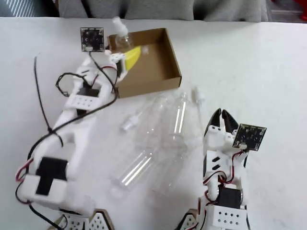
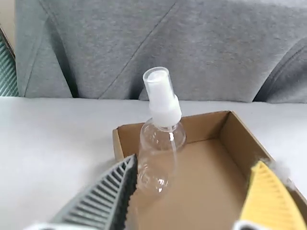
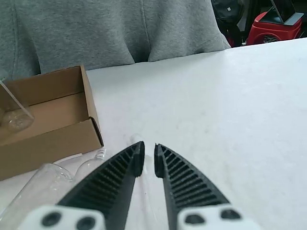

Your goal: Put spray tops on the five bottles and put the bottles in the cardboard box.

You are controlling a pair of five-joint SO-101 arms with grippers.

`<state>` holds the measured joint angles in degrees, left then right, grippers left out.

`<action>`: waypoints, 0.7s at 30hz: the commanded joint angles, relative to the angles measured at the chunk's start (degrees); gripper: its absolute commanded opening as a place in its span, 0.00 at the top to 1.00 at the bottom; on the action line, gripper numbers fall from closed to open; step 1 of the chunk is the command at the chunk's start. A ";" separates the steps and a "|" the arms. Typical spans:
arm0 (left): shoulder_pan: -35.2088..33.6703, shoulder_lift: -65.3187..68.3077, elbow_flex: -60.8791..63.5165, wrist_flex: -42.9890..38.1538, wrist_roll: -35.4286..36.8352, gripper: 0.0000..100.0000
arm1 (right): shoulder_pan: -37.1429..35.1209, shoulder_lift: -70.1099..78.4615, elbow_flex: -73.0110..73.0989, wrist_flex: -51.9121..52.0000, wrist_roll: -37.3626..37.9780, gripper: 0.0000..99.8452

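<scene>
1. The left pincer stood wide open over the cardboard box with nothing in its grasp, one finger grey and the other yellow.
2. Just beside the grey fingertip, the capped bottle stood upright in the far corner of the box, its white spray top fitted. Whether the finger touched it could not be told.
3. The high view added what the left wrist view missed: the yellow finger lay inside the box, and the box sat at the far side of the table.
4. The right pincer was open only a crack, black fingertips nearly meeting, and it held nothing. It pointed across bare table, with the box off to one side.
5. From above, that pincer was well apart from the box, just right of the table's middle.
6. Between the arms lay the loose bottles, clear and overlapping, perhaps three or four; the count was hard to make out.
7. Two loose spray tops lay by them, one toward the left arm and one beyond the right pincer.
8. The right wrist view caught just the ends of those bottles.
</scene>
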<state>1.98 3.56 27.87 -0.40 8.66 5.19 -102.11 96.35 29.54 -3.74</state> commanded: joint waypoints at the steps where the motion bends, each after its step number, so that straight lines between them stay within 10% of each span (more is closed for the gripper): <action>1: 0.66 -12.00 0.79 11.87 0.62 0.65 | 0.40 0.22 0.53 0.22 0.79 0.98; 21: 0.22 -34.24 0.79 65.41 1.05 0.72 | 0.40 0.22 0.53 0.22 0.79 0.98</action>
<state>1.98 -25.98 29.45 58.07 9.10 5.19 -102.11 96.35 29.54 -3.65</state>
